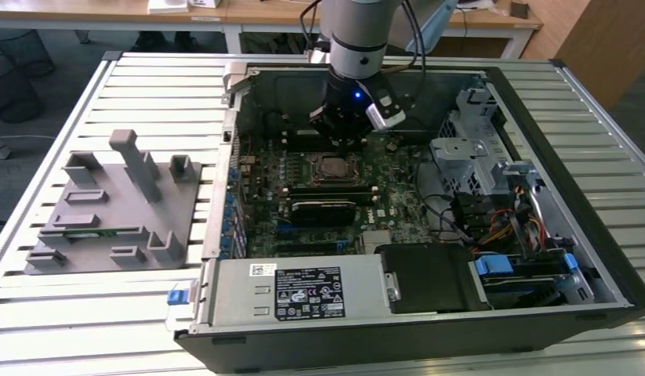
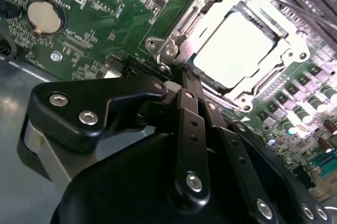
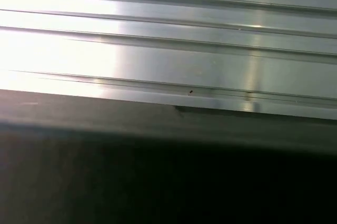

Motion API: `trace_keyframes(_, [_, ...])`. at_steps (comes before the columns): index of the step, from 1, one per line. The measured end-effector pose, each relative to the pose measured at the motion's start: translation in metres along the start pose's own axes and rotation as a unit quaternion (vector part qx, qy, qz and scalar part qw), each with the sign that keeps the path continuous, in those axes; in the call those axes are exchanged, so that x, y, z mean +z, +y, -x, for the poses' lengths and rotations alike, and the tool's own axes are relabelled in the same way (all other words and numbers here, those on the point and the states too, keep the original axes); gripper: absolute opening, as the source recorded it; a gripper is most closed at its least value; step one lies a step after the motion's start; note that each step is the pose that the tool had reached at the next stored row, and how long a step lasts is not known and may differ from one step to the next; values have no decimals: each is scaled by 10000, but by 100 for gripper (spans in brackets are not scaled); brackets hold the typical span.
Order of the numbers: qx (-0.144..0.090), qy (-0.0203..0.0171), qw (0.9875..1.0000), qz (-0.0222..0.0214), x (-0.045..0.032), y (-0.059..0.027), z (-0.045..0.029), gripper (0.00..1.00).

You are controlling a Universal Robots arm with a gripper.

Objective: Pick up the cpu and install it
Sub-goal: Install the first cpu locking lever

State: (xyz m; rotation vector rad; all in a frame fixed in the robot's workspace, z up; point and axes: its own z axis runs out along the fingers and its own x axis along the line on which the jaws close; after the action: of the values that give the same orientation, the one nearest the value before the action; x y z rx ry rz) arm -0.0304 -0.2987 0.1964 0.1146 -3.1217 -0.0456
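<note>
- Fingers [image 2: 185, 92] of the gripper [image 2: 184, 74] are pressed together with nothing between them, their tips just short of the socket's edge in the second wrist view.
- Seated flat inside the metal socket frame [image 2: 174, 45], the cpu [image 2: 234, 45] shows its pale metal top plate, apparently level and square with the frame's opening; the placement itself looks done.
- In the exterior view, the cpu [image 1: 333, 167] sits near the middle of the green motherboard [image 1: 400, 200], with the gripper [image 1: 346, 141] hanging just above and behind it.
- Judged from these pictures, the step in hand is the finish of the install: the empty, closed tips are next to the frame's near corner, so any contact should fall on the frame or its lever, not on the chip's plate.
- Care seems called for in keeping any push straight down and light; a slanted press could rock the chip in its seat, and whether it is fully settled cannot be told.
- A coin cell [image 2: 46, 15] and rows of small components crowd the board beside the socket, leaving little room for sideways drift.
- Around the board stands the open computer case [image 1: 573, 157], resting on a ribbed metal table [image 1: 144, 86]; a grey parts fixture [image 1: 108, 207] lies well apart on the exterior view's left.
</note>
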Motion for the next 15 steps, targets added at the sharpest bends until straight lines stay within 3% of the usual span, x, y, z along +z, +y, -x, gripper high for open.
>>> trace_keyframes(2, [-1,-6,10000,66,3,2,4,11])
trace_keyframes(6, [-3,-8,9999,141,-12,1,5,11])
trace_keyframes(11, [-3,-4,9999,145,-96,3,3,11])
trace_keyframes(15, [-3,-4,9999,148,-106,-9,2,11])
